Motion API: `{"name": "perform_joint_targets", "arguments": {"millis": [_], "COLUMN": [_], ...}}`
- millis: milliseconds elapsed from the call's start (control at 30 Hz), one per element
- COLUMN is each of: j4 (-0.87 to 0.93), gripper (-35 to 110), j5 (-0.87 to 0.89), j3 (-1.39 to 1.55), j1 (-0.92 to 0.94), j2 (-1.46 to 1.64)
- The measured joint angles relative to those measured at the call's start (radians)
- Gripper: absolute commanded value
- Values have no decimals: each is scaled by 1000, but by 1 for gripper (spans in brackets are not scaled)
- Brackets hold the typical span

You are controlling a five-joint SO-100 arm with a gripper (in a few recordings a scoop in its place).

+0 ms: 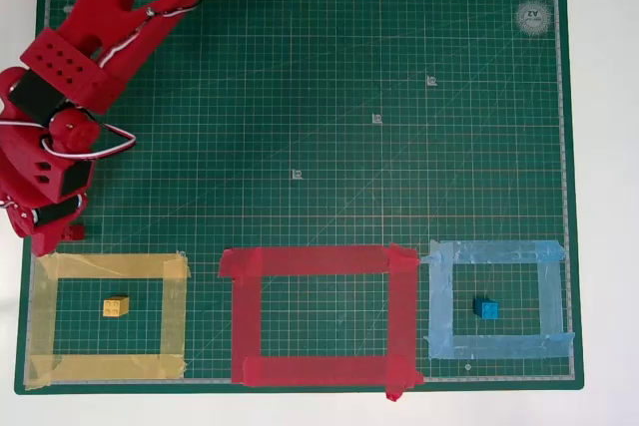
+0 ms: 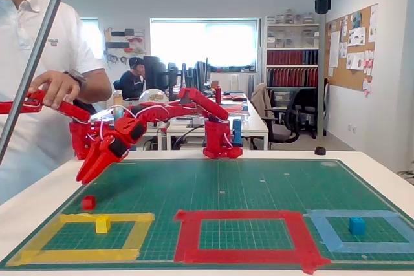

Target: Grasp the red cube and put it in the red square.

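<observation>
The red cube [image 2: 88, 202] lies on the green mat just beyond the yellow tape frame's far left corner. In the overhead view the red cube [image 1: 72, 233] peeks out beside the arm. My red gripper [image 2: 83, 176] hangs a little above and left of it, pointing down. Its fingers lie close together with nothing between them. From overhead the gripper [image 1: 44, 242] sits at the mat's left edge. The red square [image 1: 319, 314] is a large red tape outline at the front middle, also seen low in the fixed view as the red square [image 2: 242, 215]. Nothing lies inside it.
A yellow block [image 1: 116, 306] sits inside the yellow tape frame [image 1: 45, 318] on the left. On the right, a blue block [image 1: 486, 309] lies in the light blue frame [image 1: 439, 311]. A person [image 2: 39, 95] stands behind the table's left side.
</observation>
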Motion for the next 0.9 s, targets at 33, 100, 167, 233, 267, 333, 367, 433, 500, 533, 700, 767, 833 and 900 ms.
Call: {"name": "perform_joint_targets", "arguments": {"millis": [33, 100, 167, 233, 267, 333, 367, 433, 500, 533, 700, 767, 833, 900], "j4": [0, -2, -2, -2, -2, -3, -3, -3, -3, -3, -3, -21, -58, -81], "gripper": [15, 18, 18, 19, 20, 23, 23, 24, 24, 24, 24, 24, 24, 24], "j5": [0, 0, 0, -2, -2, -2, -2, -2, -2, -2, -2, -2, -2, -2], "j3": [0, 0, 0, 0, 0, 0, 0, 0, 0, -3, -14, -17, -17, -17], "j1": [3, 9, 12, 15, 17, 23, 29, 40, 40, 38, 35, 35, 40, 51], "j2": [-3, -5, -5, -5, -9, -20, -21, -23, -28, -34, -55, -66, -84, -92]}}
